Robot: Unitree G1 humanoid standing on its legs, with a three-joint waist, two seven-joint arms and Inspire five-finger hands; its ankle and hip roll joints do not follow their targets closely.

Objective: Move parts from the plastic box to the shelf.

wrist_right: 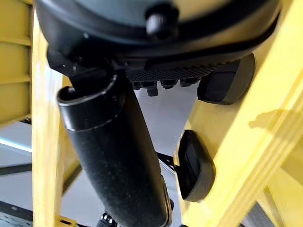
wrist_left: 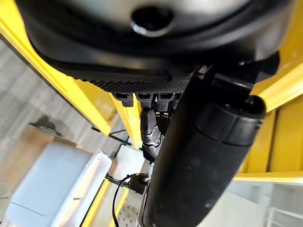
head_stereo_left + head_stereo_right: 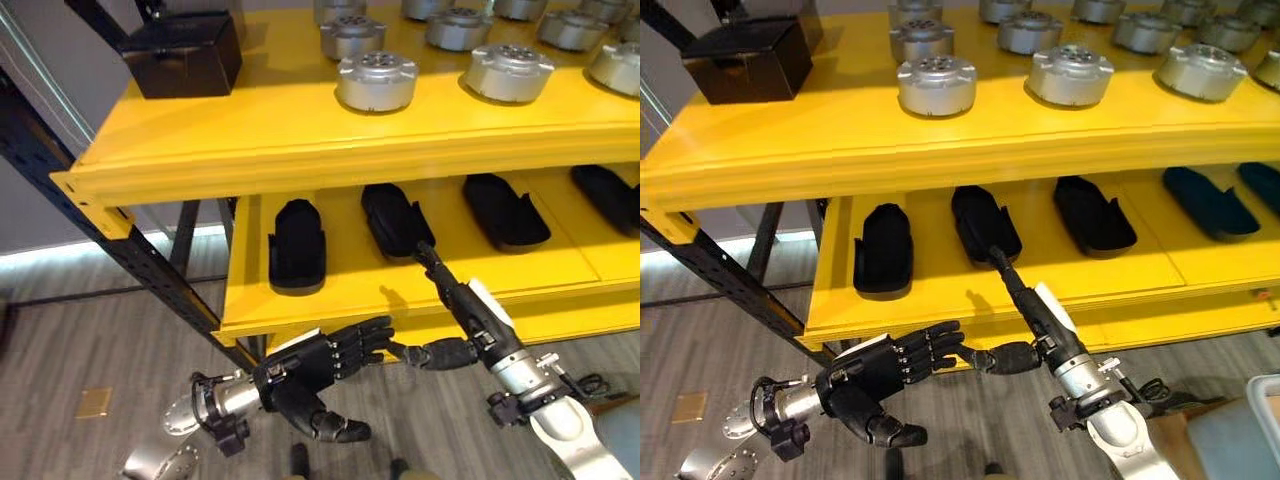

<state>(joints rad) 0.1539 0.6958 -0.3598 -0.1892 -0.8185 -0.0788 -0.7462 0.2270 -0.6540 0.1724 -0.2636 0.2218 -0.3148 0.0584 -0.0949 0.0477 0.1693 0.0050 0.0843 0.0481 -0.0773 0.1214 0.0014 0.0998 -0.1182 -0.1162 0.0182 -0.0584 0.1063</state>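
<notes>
Yellow shelf (image 3: 300, 150), two levels.
Holds silver round parts (image 3: 376, 80) and black box (image 3: 185, 52) above, black oblong parts (image 3: 297, 245) below.

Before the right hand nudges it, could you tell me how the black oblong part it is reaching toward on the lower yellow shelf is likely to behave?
The black oblong part lies flat and low, so it will probably slide rather than tip or roll. It holds a firm moulded shape, so likely stiff. The smooth lower yellow shelf may let it skid away from the right hand's straight fingers.
</notes>
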